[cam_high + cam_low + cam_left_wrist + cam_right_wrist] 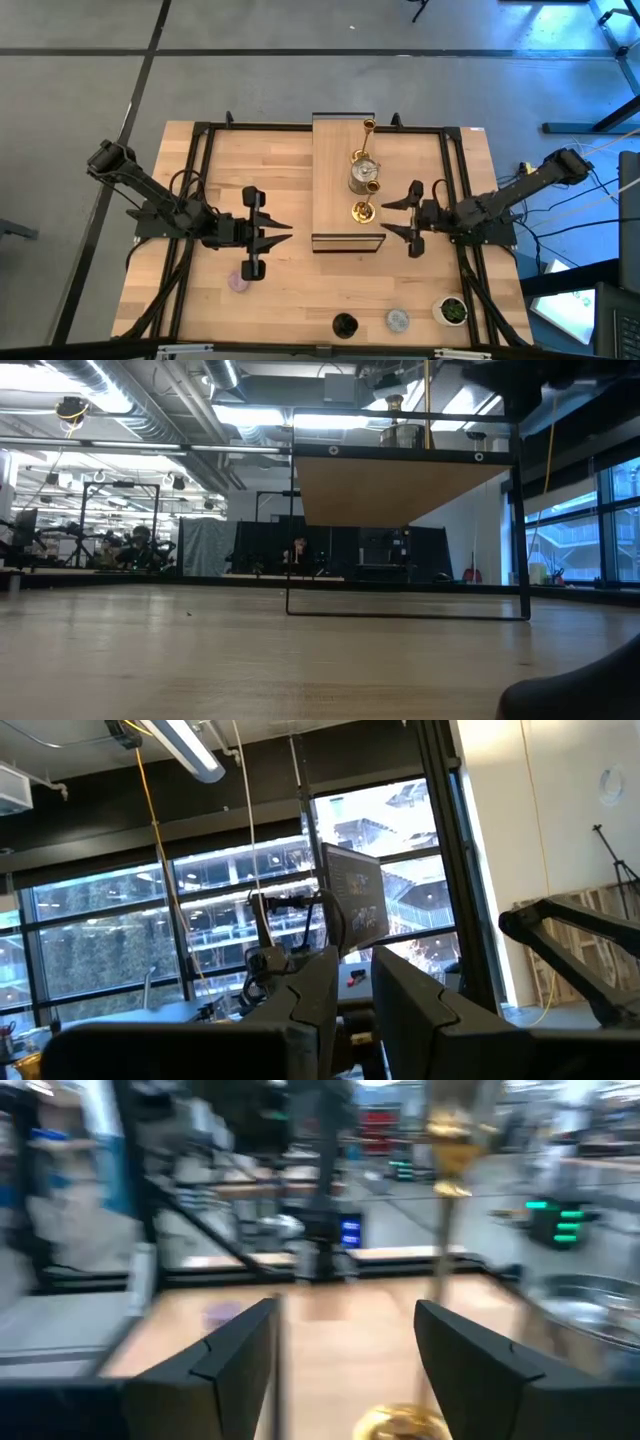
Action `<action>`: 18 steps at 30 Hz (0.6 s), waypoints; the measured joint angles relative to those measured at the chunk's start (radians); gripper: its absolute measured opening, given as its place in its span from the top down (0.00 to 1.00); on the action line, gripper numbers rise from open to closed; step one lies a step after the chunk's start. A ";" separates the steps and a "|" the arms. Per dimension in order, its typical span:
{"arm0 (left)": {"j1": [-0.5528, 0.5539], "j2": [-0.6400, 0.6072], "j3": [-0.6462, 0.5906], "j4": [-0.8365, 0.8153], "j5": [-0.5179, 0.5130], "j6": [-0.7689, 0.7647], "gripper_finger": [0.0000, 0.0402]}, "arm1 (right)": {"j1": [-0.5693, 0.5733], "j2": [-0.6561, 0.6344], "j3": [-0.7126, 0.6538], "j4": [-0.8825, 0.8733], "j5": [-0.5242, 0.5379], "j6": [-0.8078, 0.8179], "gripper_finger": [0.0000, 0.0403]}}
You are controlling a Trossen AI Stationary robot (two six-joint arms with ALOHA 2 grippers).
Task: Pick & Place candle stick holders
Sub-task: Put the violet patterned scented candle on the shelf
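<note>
Bright overhead strip lights; right wrist view heavily motion-blurred.

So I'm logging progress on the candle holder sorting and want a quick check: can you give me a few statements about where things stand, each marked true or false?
1. Three holders stand on the long wood block: a tall gold one, a silver one and a short gold one. True.
2. The lilac-pink holder is on the block. False: it sits on the table, near the left claw.
3. The right claw is open beside the short gold holder. True.
4. The black holder is held by the left claw. False: it stands at the table's near edge, beside the grey-blue holder.
5. The potted plant is on the block. False: it sits at the table's near right corner.
</note>
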 joint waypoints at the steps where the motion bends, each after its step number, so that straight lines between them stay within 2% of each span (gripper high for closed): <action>1: 0.000 0.000 0.000 0.000 0.000 0.000 0.85 | 0.003 -0.010 0.000 -0.001 -0.048 0.008 0.40; 6: -0.001 0.000 0.000 -0.001 0.018 0.000 0.85 | 0.011 -0.032 0.000 0.011 -0.308 0.010 0.40; 12: -0.001 0.000 0.000 -0.006 0.073 -0.020 0.85 | 0.011 -0.021 0.001 0.056 -0.453 0.013 0.40; 18: -0.001 0.001 0.000 -0.047 0.238 -0.096 0.85 | 0.012 -0.004 0.001 0.106 -0.623 0.036 0.40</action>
